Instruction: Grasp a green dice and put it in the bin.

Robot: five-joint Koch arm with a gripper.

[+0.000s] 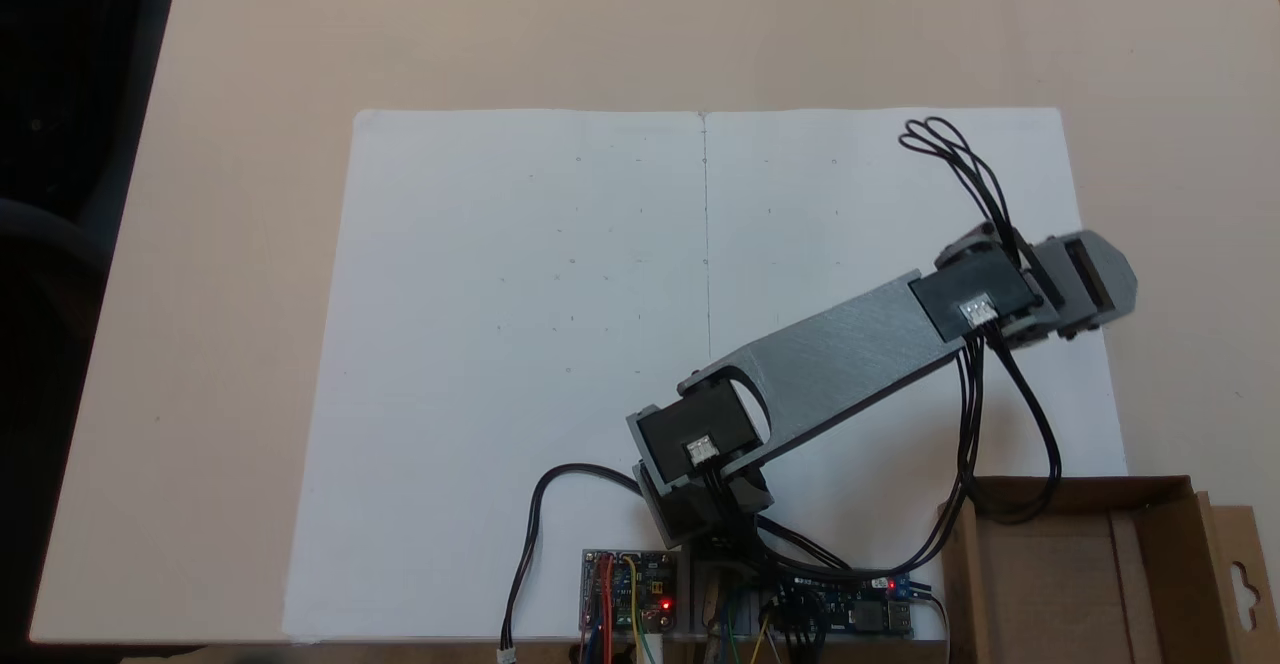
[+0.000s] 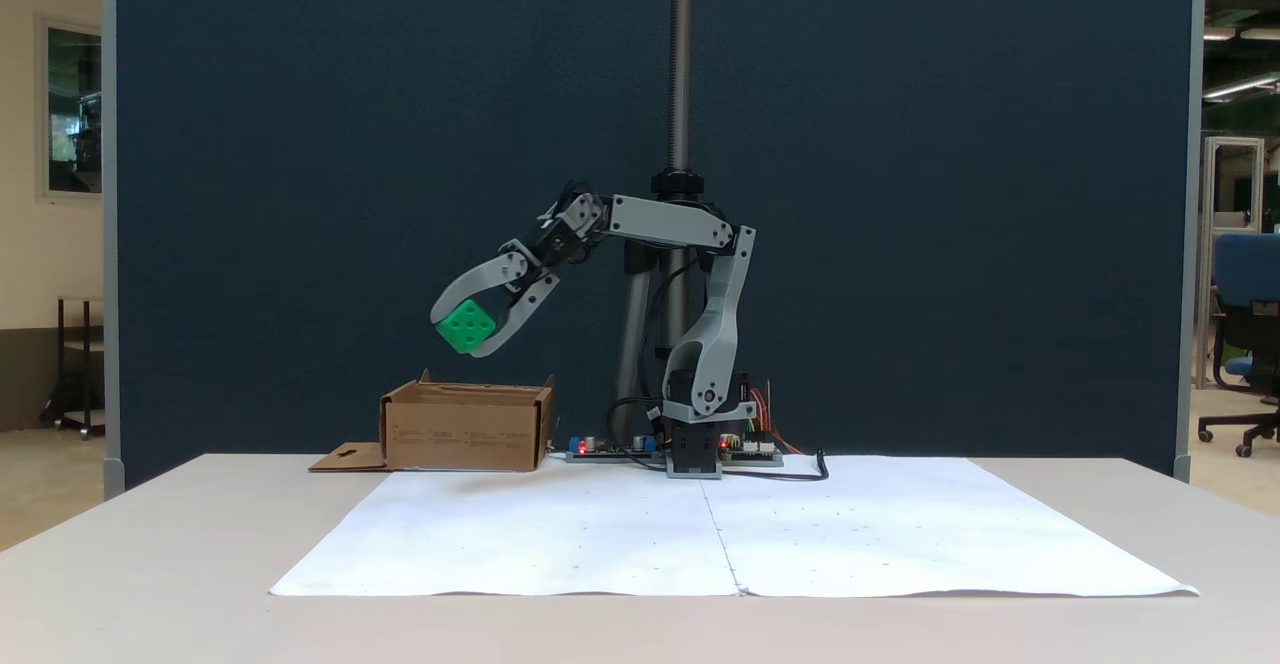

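- The gripper (image 2: 478,336) holds the green dice (image 2: 466,327) in the air, its 2 jaws closed on the cube's sides, in the fixed view from the front.
- The grasp is done — the dice hangs above the bin (image 2: 466,431), roughly over its middle as that view shows it.
- From above, the arm's end sits beyond the bin (image 1: 1160,489) — so, by my reading, a short carry and the release remain.

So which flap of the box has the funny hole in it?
The flap lying flat on the table, sticking out from the cardboard box away from the robot. Its other flaps stand upright and look plain.
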